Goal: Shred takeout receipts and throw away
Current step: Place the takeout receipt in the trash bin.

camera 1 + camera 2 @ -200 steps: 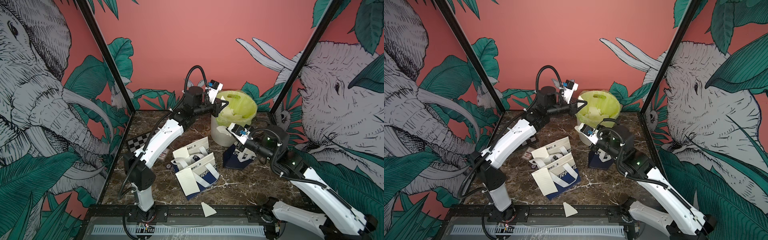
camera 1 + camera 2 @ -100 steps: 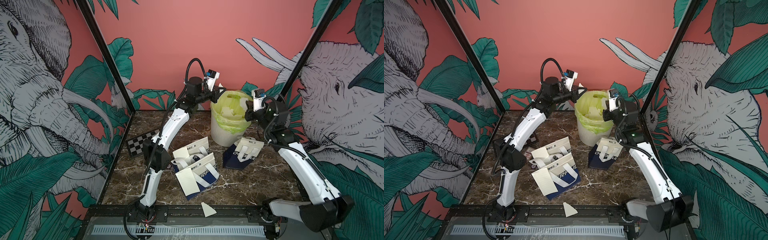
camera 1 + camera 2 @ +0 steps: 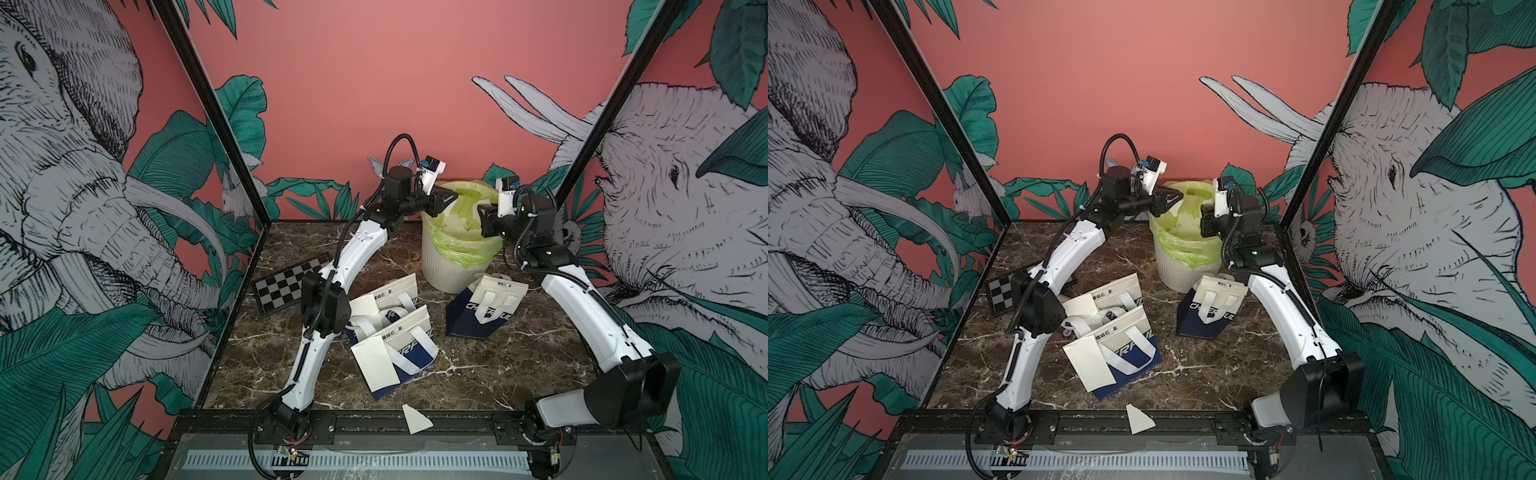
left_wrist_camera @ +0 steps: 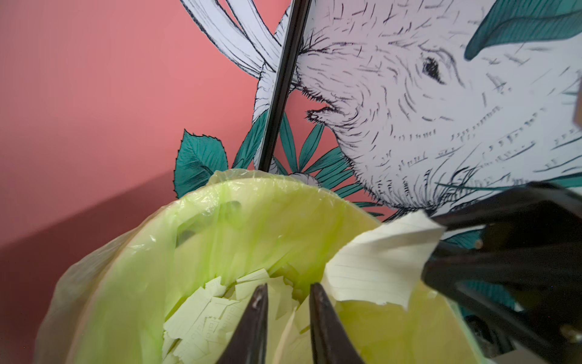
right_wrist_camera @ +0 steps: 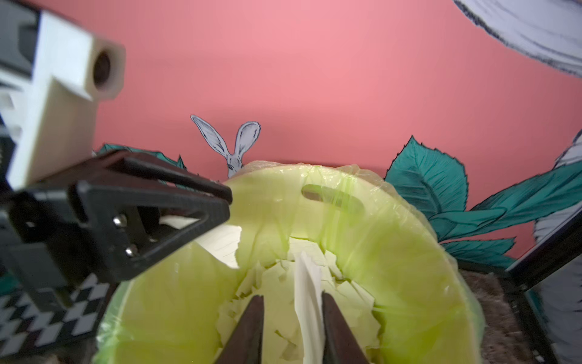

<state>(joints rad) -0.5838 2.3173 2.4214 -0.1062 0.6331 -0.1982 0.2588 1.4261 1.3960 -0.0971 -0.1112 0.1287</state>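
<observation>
Arms raised, left gripper facing right gripper, jaws parted

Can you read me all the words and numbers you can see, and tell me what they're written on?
"CHEER…UL", with a white handle hiding one letter: on the navy bag beside the bin.
"…RFUL", with its start hidden: on the front bag.
Small print on the bags' white tops: too small to read.
The receipt lying on the front bag: only faint lines, no words I can read.
</observation>
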